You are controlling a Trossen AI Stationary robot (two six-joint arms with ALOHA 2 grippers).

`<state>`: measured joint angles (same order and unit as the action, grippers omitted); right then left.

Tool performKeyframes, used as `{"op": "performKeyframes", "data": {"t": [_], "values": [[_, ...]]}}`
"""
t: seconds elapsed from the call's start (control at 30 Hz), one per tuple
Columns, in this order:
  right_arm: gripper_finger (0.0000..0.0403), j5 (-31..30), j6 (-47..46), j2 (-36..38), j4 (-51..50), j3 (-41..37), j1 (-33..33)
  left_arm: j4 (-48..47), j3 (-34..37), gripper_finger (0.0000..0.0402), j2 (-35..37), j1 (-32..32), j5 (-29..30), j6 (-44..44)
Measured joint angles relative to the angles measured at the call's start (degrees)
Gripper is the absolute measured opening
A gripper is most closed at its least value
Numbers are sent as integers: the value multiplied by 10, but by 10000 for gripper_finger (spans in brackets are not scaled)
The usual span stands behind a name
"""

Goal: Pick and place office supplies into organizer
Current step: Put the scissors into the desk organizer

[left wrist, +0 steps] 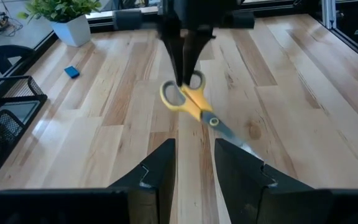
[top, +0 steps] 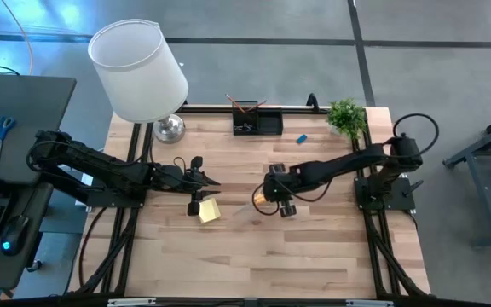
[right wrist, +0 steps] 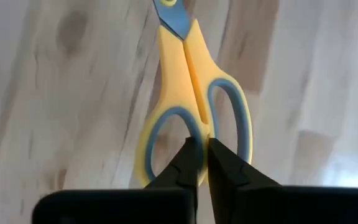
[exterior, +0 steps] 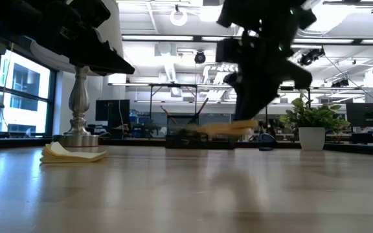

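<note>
One scissors (right wrist: 194,93) — handles pinched by right end effector (right wrist: 202,163)

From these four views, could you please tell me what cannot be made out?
- Organizer contents: too small in the high view; blurred behind the scissors in the low view.
- Scissors' blades: cut off by the right wrist view's edge.
- Right end effector grip: whether its fingers pinch the handle is unclear; the low view is backlit.
</note>
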<state>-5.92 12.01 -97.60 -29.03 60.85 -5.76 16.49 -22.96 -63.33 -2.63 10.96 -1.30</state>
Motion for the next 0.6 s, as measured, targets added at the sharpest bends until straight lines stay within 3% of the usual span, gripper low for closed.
{"op": "performKeyframes", "data": {"t": [0.17,0.33,0.6], "values": [[1,-11,14,0,-67,45,0,0,0,99,0,0,0,0],[2,-76,17,0,-134,78,0,0,0,99,0,0,0,0],[2,-162,23,1,-156,89,0,0,0,99,0,0,0,0]]}}
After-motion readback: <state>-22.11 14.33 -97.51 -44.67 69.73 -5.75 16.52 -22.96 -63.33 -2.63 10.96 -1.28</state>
